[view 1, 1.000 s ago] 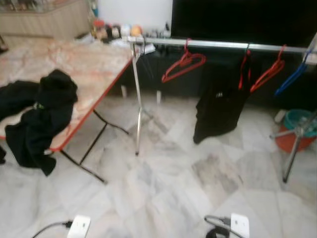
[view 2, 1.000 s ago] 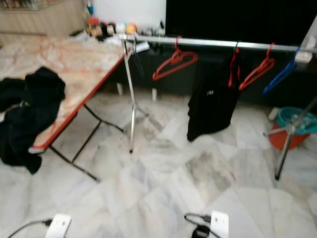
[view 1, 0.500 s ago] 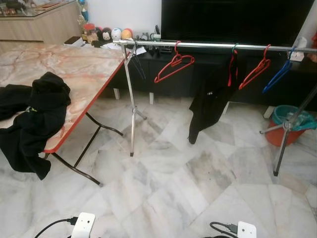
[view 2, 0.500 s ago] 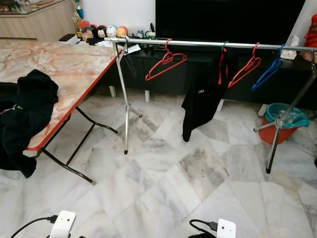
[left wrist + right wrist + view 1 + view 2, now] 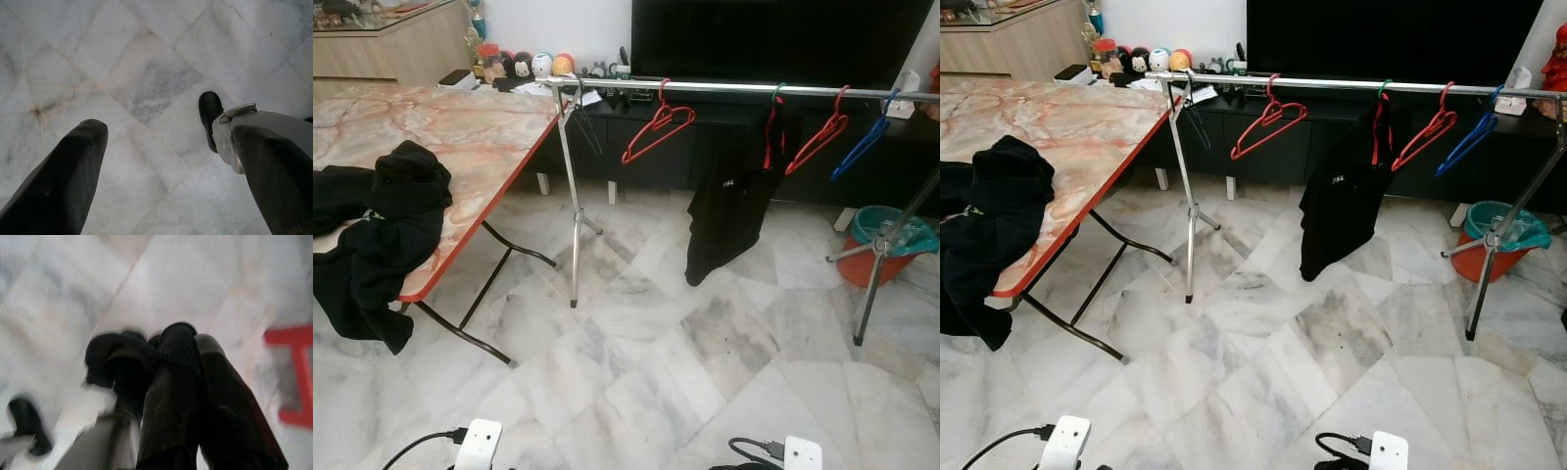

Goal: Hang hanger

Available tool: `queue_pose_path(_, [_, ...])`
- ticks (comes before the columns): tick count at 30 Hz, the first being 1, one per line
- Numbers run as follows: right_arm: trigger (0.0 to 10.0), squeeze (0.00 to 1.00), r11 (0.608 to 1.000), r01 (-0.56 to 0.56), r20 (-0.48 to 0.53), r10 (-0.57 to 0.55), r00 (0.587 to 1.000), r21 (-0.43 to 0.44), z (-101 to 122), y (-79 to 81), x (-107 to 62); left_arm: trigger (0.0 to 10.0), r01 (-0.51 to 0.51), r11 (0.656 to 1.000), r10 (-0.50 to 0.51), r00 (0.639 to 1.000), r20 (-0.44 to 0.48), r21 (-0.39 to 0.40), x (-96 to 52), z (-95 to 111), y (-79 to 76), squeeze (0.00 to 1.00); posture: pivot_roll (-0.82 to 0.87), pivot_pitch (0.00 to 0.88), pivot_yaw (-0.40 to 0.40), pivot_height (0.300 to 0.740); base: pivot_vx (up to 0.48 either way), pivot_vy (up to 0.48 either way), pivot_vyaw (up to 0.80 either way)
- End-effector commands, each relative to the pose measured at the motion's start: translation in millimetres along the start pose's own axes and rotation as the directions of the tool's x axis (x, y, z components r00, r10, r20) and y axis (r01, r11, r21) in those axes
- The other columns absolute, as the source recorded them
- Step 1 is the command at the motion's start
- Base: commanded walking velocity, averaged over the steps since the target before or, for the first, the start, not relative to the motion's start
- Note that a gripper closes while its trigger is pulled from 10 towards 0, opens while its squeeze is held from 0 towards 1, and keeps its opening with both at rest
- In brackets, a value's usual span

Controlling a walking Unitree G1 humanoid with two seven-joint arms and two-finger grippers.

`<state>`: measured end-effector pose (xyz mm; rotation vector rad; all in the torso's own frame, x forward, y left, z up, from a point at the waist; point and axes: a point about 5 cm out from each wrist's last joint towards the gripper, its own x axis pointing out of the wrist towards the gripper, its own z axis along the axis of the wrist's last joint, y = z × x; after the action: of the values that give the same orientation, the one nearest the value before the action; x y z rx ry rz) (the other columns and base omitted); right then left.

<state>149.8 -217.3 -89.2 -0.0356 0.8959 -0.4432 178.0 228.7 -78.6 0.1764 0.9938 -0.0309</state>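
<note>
Red plastic hanger (image 5: 657,127): thin, triangular, hooked on the shiny metal rail (image 5: 724,88) beside a draped black garment (image 5: 729,206). Crumpled black cloth (image 5: 382,230) on the marble-patterned tabletop (image 5: 480,127). Left gripper (image 5: 161,161): jaws wide apart, empty, over veined marble floor (image 5: 636,362). Right gripper (image 5: 186,352): jaws together, blurred.

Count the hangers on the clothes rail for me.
5, perhaps more hidden. On the rail: a thin dark hanger by the left post, an empty red hanger near its left end, a green hanger carrying the black garment, another empty red hanger, then a blue hanger farthest right.
</note>
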Motion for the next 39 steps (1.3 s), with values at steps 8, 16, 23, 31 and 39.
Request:
queue_pose_path(8, [10.0, 0.0, 0.994, 0.108, 0.5, -0.111, 0.859, 0.035, 129, -30.6, 6.2, 10.0, -0.009, 1.0, 0.009, 1.0, -0.018, -0.002, -1.0, -5, 3.2, 0.0, 0.02, 0.0, 0.016, 0.732, 0.0, 0.0, 0.0])
queue_pose_path(16, [10.0, 0.0, 0.995, 0.031, 0.737, 0.05, 0.674, -0.095, 148, -20.8, -40.5, 10.0, -0.018, 1.0, 0.018, 1.0, -0.014, 0.003, -1.5, -5, 5.1, 0.0, 0.01, 0.0, 0.025, 0.732, 0.0, 0.0, 0.0])
queue_pose_path(23, [10.0, 0.0, 0.994, -0.041, 0.775, 0.105, 0.623, -0.101, 139, -21.1, -82.8, 10.0, -0.021, 1.0, 0.022, 1.0, -0.018, 0.013, -2.0, -7, 6.9, 0.0, 0.0, 0.0, 0.038, 0.732, 0.0, 0.0, 0.0])
queue_pose_path(31, [10.0, 0.0, 0.995, -0.005, 0.744, 0.076, 0.664, -0.097, 128, -26.5, -96.5, 10.0, -0.068, 0.997, 0.068, 0.997, -0.024, -0.026, -3.7, -14, 9.1, 0.0, -0.01, 0.0, 0.054, 0.732, 0.0, 0.0, 0.0])
queue_pose_path(39, [10.0, 0.0, 0.998, -0.045, 0.759, 0.067, 0.647, -0.05, 147, -23.1, -93.4, 10.0, -0.076, 0.996, 0.076, 0.997, -0.015, -0.053, -4.7, -18, 7.9, 0.0, -0.01, 0.0, 0.083, 0.732, 0.0, 0.0, 0.0])
